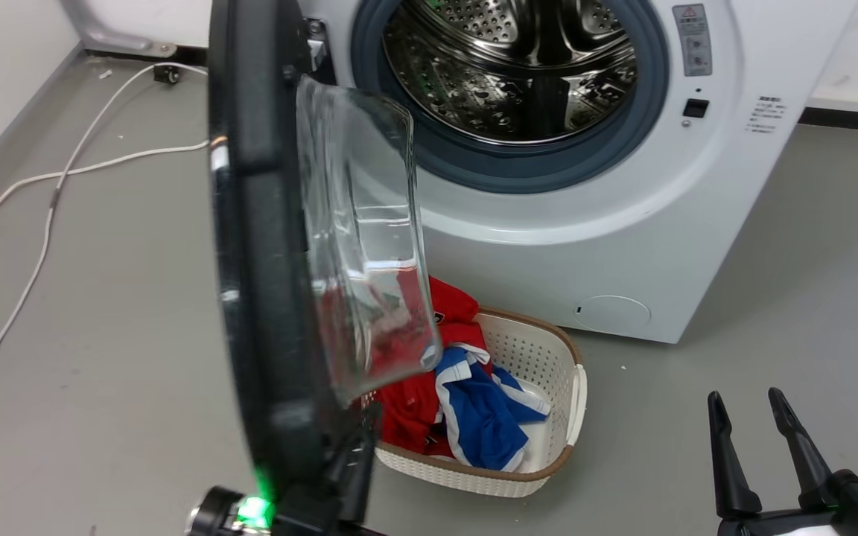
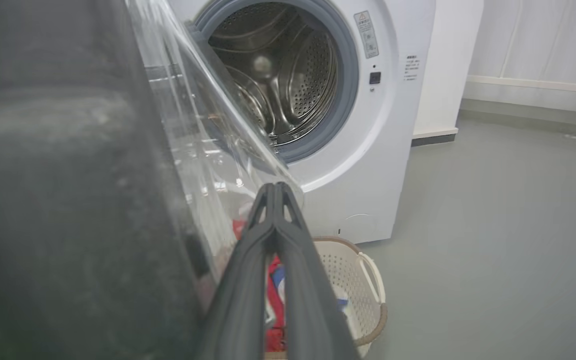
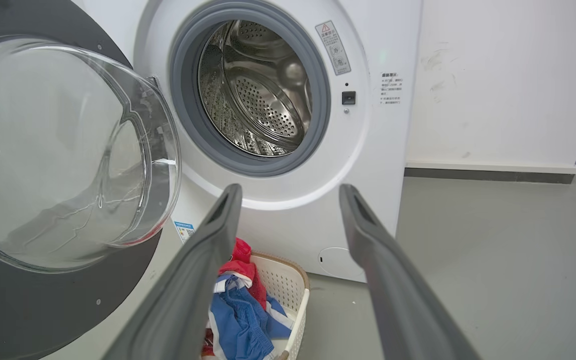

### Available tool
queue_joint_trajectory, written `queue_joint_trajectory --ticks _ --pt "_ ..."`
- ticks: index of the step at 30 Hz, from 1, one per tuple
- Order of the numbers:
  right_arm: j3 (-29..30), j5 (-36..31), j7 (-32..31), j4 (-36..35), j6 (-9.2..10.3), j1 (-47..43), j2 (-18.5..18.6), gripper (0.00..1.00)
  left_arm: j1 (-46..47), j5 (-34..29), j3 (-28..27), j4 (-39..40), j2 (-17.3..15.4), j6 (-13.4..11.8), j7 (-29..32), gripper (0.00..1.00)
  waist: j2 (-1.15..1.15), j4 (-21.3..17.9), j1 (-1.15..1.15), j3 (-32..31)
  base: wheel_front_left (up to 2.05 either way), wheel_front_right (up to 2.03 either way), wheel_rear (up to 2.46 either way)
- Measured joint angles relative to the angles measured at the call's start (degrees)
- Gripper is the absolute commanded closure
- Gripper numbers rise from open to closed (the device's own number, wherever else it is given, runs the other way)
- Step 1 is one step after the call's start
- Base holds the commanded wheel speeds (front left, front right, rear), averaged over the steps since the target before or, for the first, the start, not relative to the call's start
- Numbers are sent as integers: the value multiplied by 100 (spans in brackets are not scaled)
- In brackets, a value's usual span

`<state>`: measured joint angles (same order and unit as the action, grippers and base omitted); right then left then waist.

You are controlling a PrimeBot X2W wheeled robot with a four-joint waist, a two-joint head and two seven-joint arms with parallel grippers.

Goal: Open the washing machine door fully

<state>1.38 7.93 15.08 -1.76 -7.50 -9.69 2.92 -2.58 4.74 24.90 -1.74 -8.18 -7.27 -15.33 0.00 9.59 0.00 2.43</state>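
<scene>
left end effector (image 2: 274, 186): fingers together | right end effector (image 3: 290, 189): fingers apart

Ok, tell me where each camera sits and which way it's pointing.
Head view: up on the robot, looking down at the washing machine door, seen edge-on, the washing machine and the basket; right pincer open at lower right.
Left wrist view: close beside the door's inner face, facing the drum; left pincer shut.
Right wrist view: low, right of the door, facing the machine's front; right pincer open.
Both wrist views share the drum, the door's glass bowl and the basket.
</scene>
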Motion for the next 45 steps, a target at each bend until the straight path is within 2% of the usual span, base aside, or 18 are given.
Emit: queue_joint_trajectory --ticks 12,20,35,45 --pt "37 -34 0 -2 1 -2 -1 0 -376 209 -1165 157 -249 -431 10 100 0 259 0 17 0 0 0" --pt "15 -54 0 -8 0 -1 -1 0 -566 232 -1863 225 -431 -542 11 100 0 330 0 60 0 0 0" --pt "55 -210 0 -124 0 130 -1 0 -69 334 -3088 -105 -680 -533 10 100 0 332 0 385 0 0 0" --pt "108 -287 0 -166 1 261 -1 0 422 467 -3845 -535 -751 -346 10 100 0 265 0 700 0 0 0"
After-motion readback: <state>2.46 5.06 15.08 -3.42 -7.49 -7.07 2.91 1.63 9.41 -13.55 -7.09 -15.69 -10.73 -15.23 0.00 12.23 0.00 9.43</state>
